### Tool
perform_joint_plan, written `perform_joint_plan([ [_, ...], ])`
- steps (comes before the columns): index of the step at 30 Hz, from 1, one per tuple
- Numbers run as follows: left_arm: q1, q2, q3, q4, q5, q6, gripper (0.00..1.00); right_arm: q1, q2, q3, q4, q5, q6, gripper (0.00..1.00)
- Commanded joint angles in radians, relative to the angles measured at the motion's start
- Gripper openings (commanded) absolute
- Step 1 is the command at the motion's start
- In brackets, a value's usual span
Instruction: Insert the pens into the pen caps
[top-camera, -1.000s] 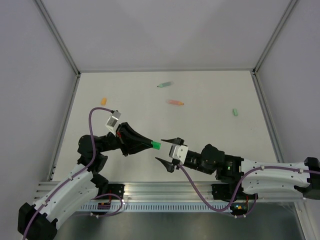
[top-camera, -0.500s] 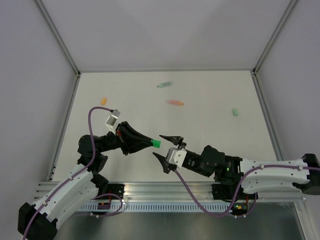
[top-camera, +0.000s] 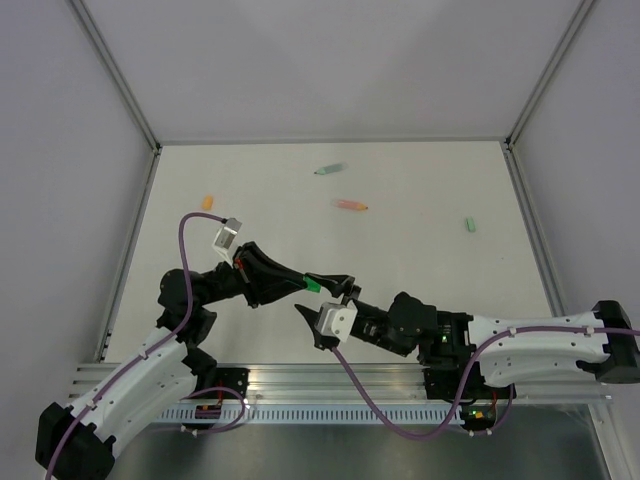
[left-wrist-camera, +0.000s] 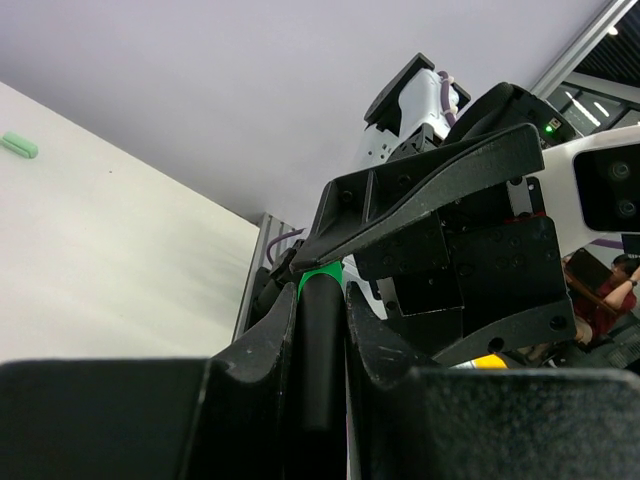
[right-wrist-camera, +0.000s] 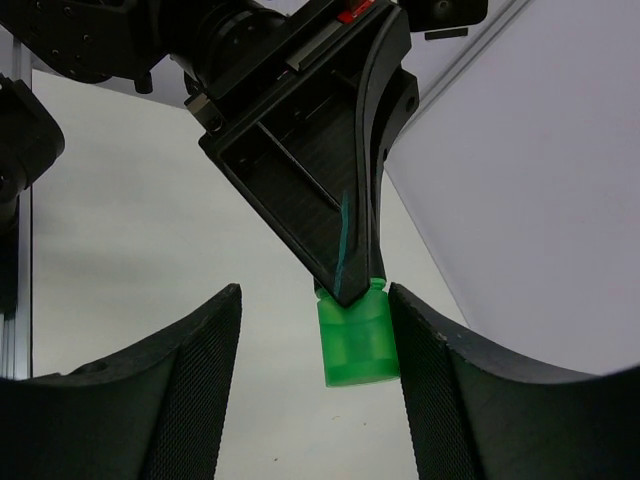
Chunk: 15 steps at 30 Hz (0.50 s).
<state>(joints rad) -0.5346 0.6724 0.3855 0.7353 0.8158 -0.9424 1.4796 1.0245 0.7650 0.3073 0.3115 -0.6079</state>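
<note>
My left gripper (top-camera: 303, 283) is shut on the black pen (left-wrist-camera: 322, 340), held off the table. The pen's bright green end piece (right-wrist-camera: 357, 340), which looks like the bright green cap, sticks out past the fingertips. My right gripper (top-camera: 320, 298) is open and straddles that green end. One of its fingers (right-wrist-camera: 440, 380) touches the green side, while the other (right-wrist-camera: 190, 380) stands apart. A mint pen (top-camera: 328, 169) and a salmon pen (top-camera: 350, 205) lie at the back of the table. An orange cap (top-camera: 207, 202) lies back left and a mint cap (top-camera: 469, 224) lies right.
The white table (top-camera: 420, 260) is walled by pale panels with metal frame posts (top-camera: 115, 85) at the back corners. An aluminium rail (top-camera: 330, 378) runs along the near edge by the arm bases. A purple cable (top-camera: 185, 235) loops above the left wrist.
My right gripper has moved left toward the left gripper, so its fingers now flank the green end, and its jaws have narrowed a little. The left arm has barely moved.
</note>
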Motion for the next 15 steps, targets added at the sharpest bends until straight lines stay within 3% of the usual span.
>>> perform_joint_plan([
  [1, -0.004, -0.002, -0.010, 0.039, -0.014, -0.032, 0.02, 0.011, 0.019, 0.046, 0.052, 0.008, -0.035, 0.66],
  [5, -0.004, -0.007, -0.019, 0.055, -0.006, -0.042, 0.02, 0.011, 0.025, 0.045, 0.067, 0.017, -0.047, 0.58],
  [15, -0.004, -0.004, -0.036, 0.122, 0.005, -0.102, 0.02, 0.010, 0.034, 0.039, 0.098, 0.021, -0.069, 0.55],
])
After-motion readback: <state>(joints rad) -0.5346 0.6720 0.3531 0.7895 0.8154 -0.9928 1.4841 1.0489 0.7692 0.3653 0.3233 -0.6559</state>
